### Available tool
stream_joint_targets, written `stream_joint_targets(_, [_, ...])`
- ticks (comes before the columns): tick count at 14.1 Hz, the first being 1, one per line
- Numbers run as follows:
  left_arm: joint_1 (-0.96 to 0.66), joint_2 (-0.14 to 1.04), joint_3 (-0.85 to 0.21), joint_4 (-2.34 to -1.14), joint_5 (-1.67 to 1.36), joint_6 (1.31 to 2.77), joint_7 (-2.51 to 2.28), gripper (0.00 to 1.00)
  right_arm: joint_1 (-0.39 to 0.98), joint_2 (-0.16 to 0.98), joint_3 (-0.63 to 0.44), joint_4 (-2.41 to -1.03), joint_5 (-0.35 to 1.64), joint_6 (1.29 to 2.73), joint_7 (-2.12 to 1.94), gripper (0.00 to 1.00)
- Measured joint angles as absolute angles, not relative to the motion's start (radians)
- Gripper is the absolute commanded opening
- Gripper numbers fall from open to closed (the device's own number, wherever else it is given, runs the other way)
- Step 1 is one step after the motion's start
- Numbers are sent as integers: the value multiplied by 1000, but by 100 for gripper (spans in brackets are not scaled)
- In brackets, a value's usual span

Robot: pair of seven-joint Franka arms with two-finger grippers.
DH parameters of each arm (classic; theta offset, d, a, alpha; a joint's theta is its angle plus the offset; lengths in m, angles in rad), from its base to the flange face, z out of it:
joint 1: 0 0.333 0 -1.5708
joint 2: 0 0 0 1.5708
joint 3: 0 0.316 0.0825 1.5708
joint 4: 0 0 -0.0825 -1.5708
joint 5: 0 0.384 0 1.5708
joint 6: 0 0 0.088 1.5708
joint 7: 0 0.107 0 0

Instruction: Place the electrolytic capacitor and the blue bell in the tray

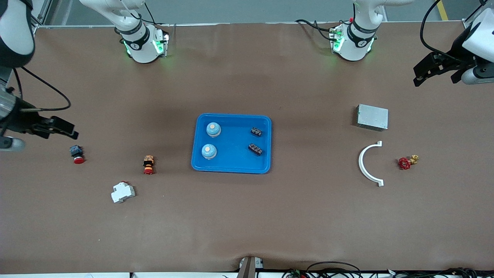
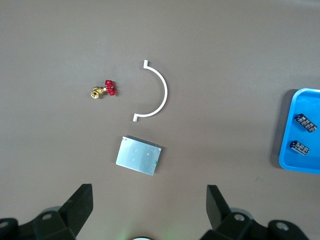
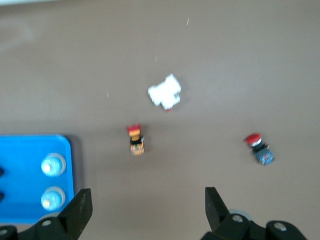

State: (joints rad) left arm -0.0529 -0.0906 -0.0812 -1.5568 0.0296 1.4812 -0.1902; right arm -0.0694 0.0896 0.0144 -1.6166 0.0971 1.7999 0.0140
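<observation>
Checking the shallow bright-blue plastic tray (image 1: pixel 231 164) at mid-table: I see two pale-blue dome bells (image 1: pixel 213 129) on its right-arm side and two dark electrolytic capacitor blocks (image 1: pixel 256 131) on its left-arm side, all apart. Left gripper (image 1: pixel 421 76) hangs over the table's left-arm end, jaws wide apart, holding nothing. Right gripper (image 1: pixel 67 129) is moving over the right-arm end, above a red-capped push button (image 1: pixel 77 154), jaws likewise spread and empty.

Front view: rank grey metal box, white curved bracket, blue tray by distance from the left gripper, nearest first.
From the open left gripper, up over the left arm's end of the table:
1. Grey metal box, closest to it.
2. White curved bracket, nearer the front camera than the box.
3. Blue tray, mid-table.
</observation>
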Motion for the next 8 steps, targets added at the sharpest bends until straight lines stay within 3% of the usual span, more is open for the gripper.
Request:
stream_joint_targets(4, [-52, -91, -81, -1557, 29, 1481, -190, 100, -74, -19, 16, -1677, 97, 1827, 14, 100])
stream_joint_targets(8, [-52, -91, -81, -1555, 29, 1481, -190, 100, -74, -50, 16, -1669, 97, 1845, 14, 100])
